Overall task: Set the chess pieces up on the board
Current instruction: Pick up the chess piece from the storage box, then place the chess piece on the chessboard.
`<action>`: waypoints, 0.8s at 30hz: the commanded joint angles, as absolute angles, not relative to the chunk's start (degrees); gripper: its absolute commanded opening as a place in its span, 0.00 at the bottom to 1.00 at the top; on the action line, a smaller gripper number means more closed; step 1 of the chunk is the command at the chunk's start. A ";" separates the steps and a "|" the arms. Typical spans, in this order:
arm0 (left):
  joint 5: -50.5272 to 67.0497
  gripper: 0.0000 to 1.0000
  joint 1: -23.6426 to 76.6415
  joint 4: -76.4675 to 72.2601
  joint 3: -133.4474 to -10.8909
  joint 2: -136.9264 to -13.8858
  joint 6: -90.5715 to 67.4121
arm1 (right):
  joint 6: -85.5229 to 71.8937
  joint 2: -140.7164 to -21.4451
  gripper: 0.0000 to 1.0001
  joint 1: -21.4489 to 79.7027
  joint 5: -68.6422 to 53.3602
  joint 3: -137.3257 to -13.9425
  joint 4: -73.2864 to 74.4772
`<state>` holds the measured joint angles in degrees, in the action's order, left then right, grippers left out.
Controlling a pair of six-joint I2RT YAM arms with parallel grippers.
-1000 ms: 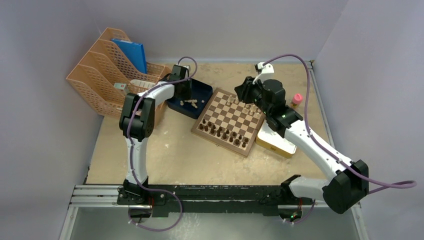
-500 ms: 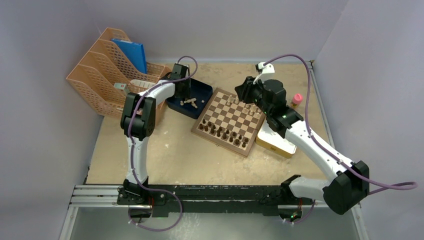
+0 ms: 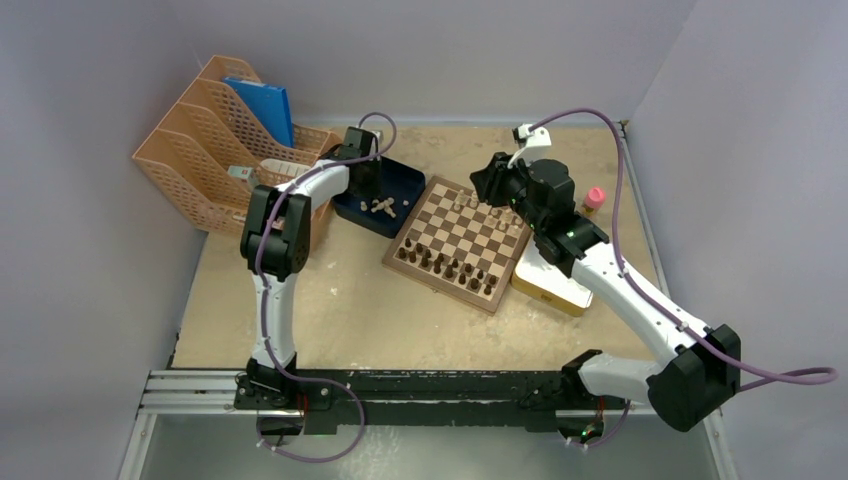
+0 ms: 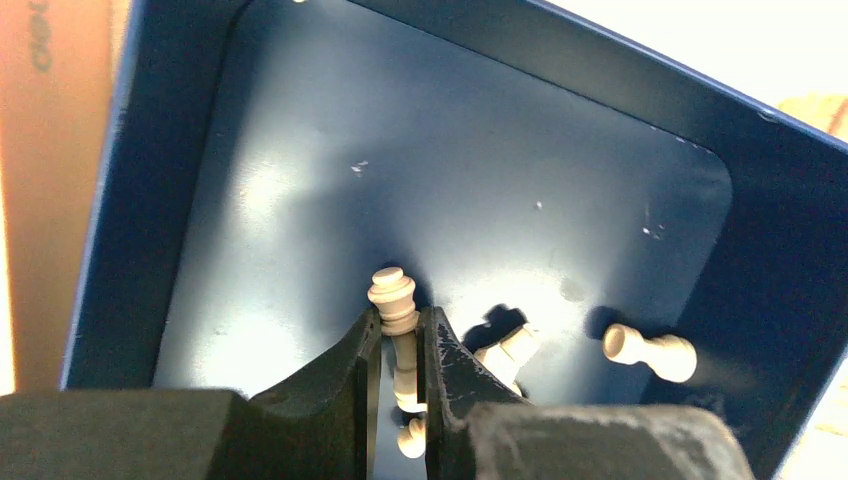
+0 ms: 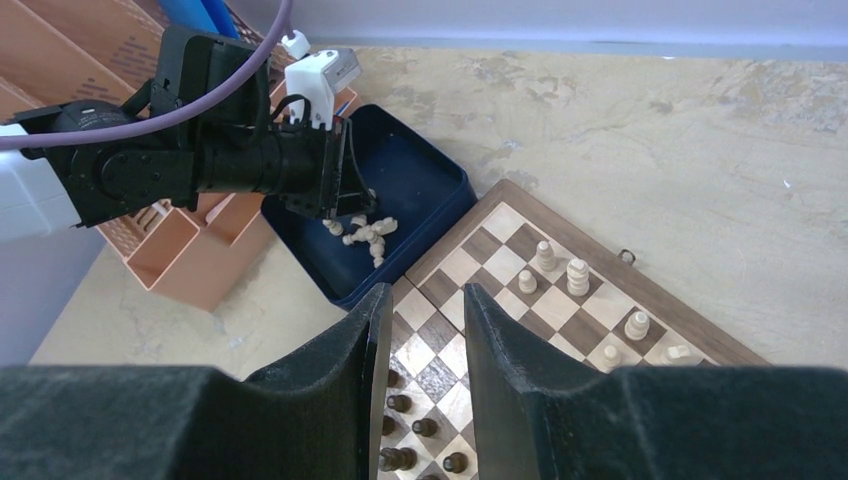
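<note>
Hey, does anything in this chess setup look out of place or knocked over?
Yes. Several light chess pieces lie on their sides in the blue tray beside the board, not on it. The left gripper is shut on one of them. The dark pieces are already on the board.

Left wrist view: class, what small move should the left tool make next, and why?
Probably lift straight up. The left tool is shut on the stem of a piece, low inside the tray, with loose pieces lying beside it. A straight rise should clear them and the tray wall before carrying toward the board.
</note>
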<state>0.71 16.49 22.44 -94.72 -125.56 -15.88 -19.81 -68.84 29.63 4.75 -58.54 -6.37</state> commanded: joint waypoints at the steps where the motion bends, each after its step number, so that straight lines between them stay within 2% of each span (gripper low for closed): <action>1: 6.15 0.05 16.35 20.66 -93.63 -120.51 -13.45 | -18.84 -66.65 0.36 29.97 3.69 -58.41 -8.94; 15: 16.38 0.05 16.37 2.33 -77.94 -98.88 -5.20 | -22.70 -66.55 0.35 29.90 0.12 -58.49 -10.15; 19: 24.85 0.05 16.71 -2.61 -71.33 -90.88 -0.67 | -24.02 -67.44 0.35 29.94 -2.34 -59.43 -9.69; 24: 37.23 0.05 20.83 -13.15 -57.37 -78.31 13.98 | -25.38 -69.30 0.35 29.93 -9.84 -61.83 -9.36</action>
<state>24.53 17.28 -1.93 -65.82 -87.02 0.97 -23.42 -68.45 29.63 -2.37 -58.15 -6.76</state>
